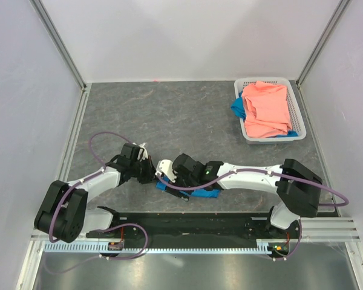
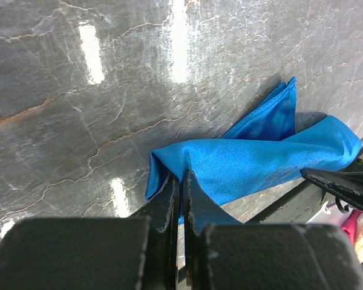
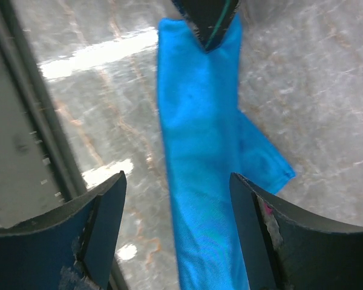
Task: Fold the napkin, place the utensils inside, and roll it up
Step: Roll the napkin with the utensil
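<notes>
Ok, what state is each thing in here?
napkin: folded into a narrow strip, not rolled, on the table
left gripper: shut on one end of the napkin
right gripper: open, astride the napkin
basket: upright, far right
pink cloth: crumpled, in the basket

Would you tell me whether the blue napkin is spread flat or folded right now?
Folded, loosely: the blue napkin forms a narrow, layered strip, one end pinched in the shut left gripper.

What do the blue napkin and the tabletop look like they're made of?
Napkin: woven cloth with a slight sheen, by its fine weave and soft folds. Tabletop: grey marble-look slab, glossy, by veins and lamp reflections; possibly laminate.
</notes>
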